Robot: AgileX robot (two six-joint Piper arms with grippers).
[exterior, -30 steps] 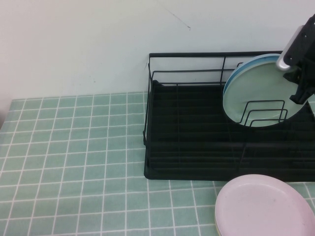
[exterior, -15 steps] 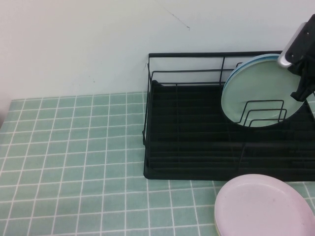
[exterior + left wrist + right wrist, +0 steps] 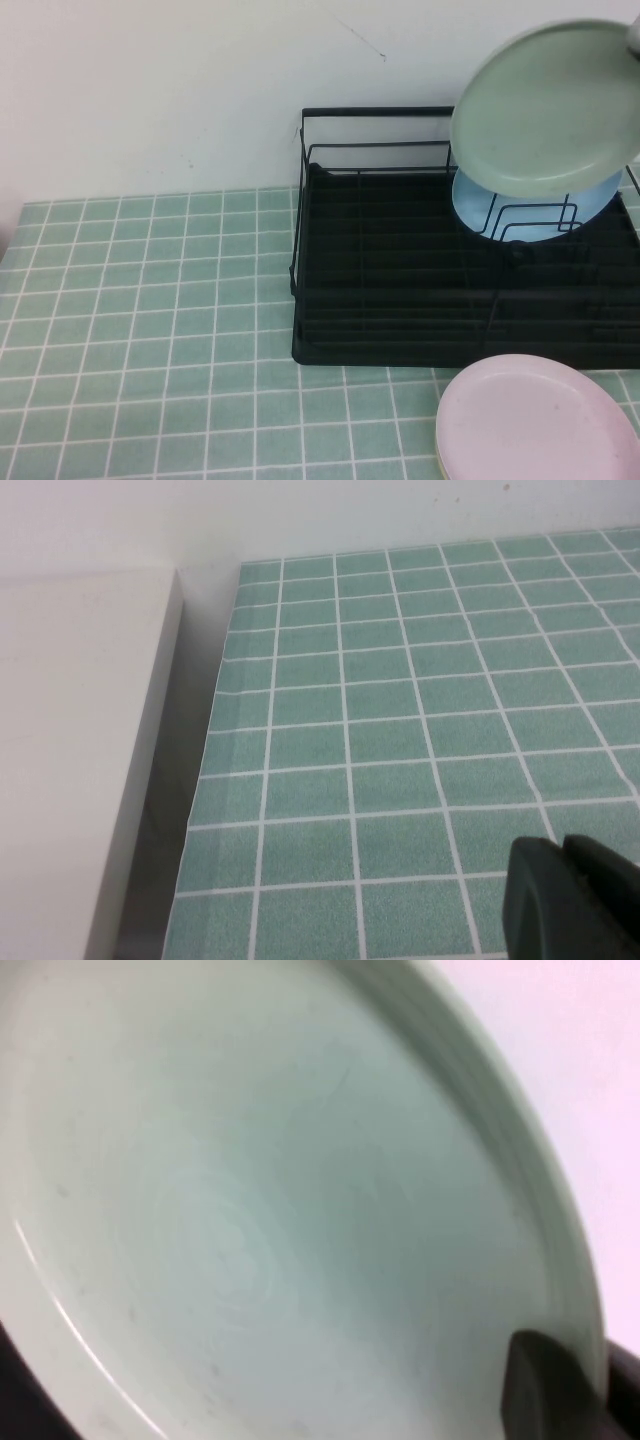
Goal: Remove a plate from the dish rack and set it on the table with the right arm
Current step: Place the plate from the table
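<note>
We see the plate (image 3: 548, 105) lifted clear of the rack (image 3: 400, 300), tilted, hanging above the blue plate (image 3: 530, 212) that stands in the wire dividers. The right gripper (image 3: 560, 1385) grips its rim, one dark finger lying on the plate's inner face. The left gripper (image 3: 570, 900) sits low over the table (image 3: 400, 730), its fingers shut. A pink plate (image 3: 535, 420) lies in front of the rack. No writing shows anywhere.

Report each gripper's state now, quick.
Left gripper: parked low over the tiled mint-green table, holding nothing, shut.
Right gripper: shut on the round pale mint-green plate, lifted above the black wire dish rack.
</note>
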